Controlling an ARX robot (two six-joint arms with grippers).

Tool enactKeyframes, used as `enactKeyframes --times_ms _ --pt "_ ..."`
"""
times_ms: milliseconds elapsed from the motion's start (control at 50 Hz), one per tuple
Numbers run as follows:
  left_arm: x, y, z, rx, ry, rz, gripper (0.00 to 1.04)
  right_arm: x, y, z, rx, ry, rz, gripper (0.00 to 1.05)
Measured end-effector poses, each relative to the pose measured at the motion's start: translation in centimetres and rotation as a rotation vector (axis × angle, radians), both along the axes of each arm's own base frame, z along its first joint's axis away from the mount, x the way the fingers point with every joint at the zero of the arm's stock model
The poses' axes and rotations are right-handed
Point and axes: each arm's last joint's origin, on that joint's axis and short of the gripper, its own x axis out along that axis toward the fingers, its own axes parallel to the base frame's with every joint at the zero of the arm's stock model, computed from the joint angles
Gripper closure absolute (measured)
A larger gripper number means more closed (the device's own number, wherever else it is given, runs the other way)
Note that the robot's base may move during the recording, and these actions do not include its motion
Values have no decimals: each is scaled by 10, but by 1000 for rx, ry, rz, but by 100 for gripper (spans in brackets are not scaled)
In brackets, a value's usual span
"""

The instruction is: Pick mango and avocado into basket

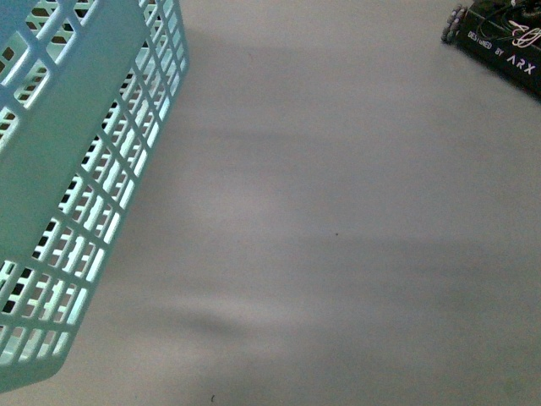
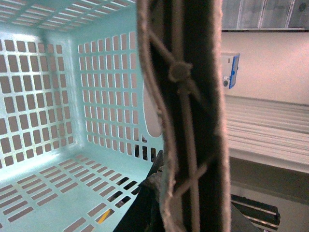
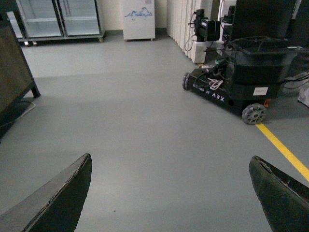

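Basket (image 1: pixel 76 169): visible bottom bare | mango, avocado unseen, both pending | right pincer (image 3: pixel 170 159) spread, empty | left pincer (image 2: pixel 149 203): cannot tell

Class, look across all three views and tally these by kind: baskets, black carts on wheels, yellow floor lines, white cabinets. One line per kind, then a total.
basket: 1
black cart on wheels: 1 (the same one shows in the front view, so it is counted once)
yellow floor line: 1
white cabinet: 1
Total: 4
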Motion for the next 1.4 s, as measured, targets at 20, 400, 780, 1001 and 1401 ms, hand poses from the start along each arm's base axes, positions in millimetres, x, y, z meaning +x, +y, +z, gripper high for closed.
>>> enactKeyframes --times_ms 20,400,780,1001,1401 --pt "0 0 0 0 0 0 100 0 0 0 0 0 0 9" --pt "0 0 0 0 0 0 100 0 0 0 0 0 0 9" --pt "0 0 0 1 0 -1 100 0 0 0 0 0 0 9" --pt "0 0 0 1 -1 0 100 0 0 0 0 0 0 9" --pt "0 0 0 1 -1 -1 100 0 0 0 0 0 0 9"
